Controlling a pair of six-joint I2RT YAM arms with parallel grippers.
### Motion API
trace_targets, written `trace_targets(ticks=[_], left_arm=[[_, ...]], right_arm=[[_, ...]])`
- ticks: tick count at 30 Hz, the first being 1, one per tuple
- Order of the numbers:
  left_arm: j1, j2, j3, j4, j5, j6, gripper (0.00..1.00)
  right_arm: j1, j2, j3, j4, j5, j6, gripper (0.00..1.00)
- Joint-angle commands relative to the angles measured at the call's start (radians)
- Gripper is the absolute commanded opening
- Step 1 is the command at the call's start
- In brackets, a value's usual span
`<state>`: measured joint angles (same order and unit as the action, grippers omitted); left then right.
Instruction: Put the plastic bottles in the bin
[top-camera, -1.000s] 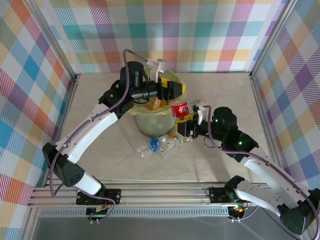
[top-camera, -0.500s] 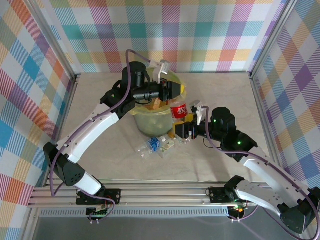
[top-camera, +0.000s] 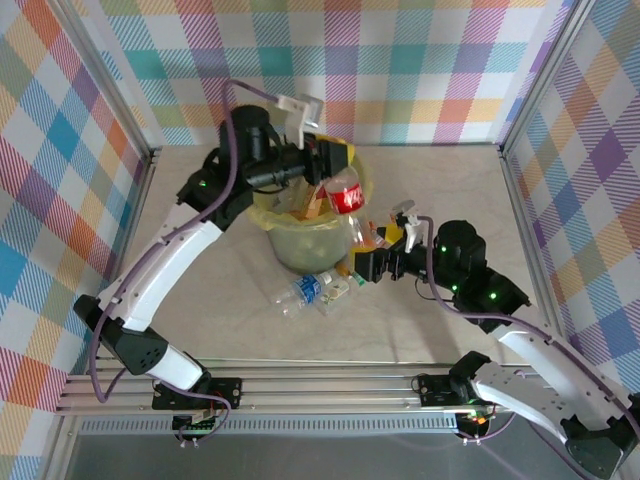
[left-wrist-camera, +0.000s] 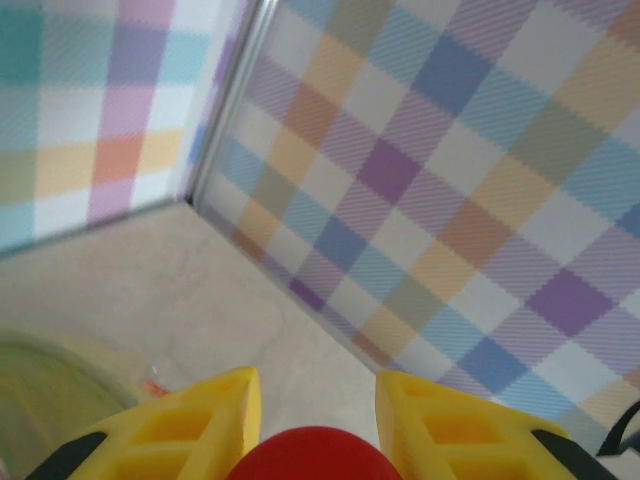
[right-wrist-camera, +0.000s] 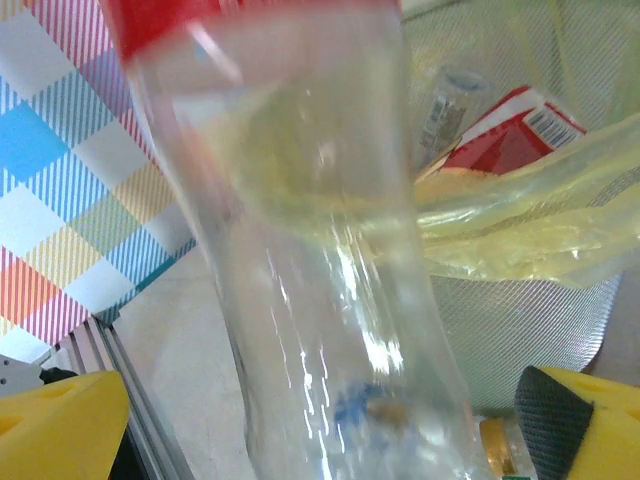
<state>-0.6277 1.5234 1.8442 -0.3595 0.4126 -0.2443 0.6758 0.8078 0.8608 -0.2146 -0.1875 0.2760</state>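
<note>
Nearest you, a few loose bottles (top-camera: 303, 290) lie on the surface (top-camera: 220, 320), left to do. Your right pincer (top-camera: 372, 250) stands spread beside the bin (top-camera: 288, 252), which already holds several. Beyond, your left pincer (top-camera: 330, 168) pinches a red-labelled bottle (top-camera: 346, 196) by its cap above the rim.

Pale marbled table (top-camera: 225, 335) carries the bin (top-camera: 298, 256) — loose bottles (top-camera: 303, 292) lie just beside its base

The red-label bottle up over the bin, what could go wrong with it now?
The left gripper pinches the red-label bottle at its red cap, so it might slip or swing. It hangs over the rim of the bin, so a drop could miss. The right gripper, open around its lower end, could bump it.
</note>
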Motion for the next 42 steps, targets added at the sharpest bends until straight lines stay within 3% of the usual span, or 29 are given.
trace_targets(ticks=[1,12,22,30,42], left_arm=[[0.046,0.009,0.119,-0.043,-0.022,0.041,0.0],[0.218,0.079,0.329,-0.123,-0.113,0.117,0.0],[0.266,0.153,0.427,-0.337,-0.255,0.383,0.0],[0.266,0.239,0.516,-0.523,-0.199,0.461,0.0],[0.263,0.398,0.599,-0.669,-0.094,0.496,0.01]], right_arm=[[0.007,-0.041,0.006,-0.015,0.038,0.015,1.0],[0.006,-0.072,-0.002,-0.059,0.133,0.042,1.0],[0.007,-0.052,0.006,-0.107,0.257,0.086,1.0],[0.006,-0.036,0.02,-0.181,0.421,0.165,1.0],[0.007,-0.038,0.032,-0.301,0.596,0.282,1.0]])
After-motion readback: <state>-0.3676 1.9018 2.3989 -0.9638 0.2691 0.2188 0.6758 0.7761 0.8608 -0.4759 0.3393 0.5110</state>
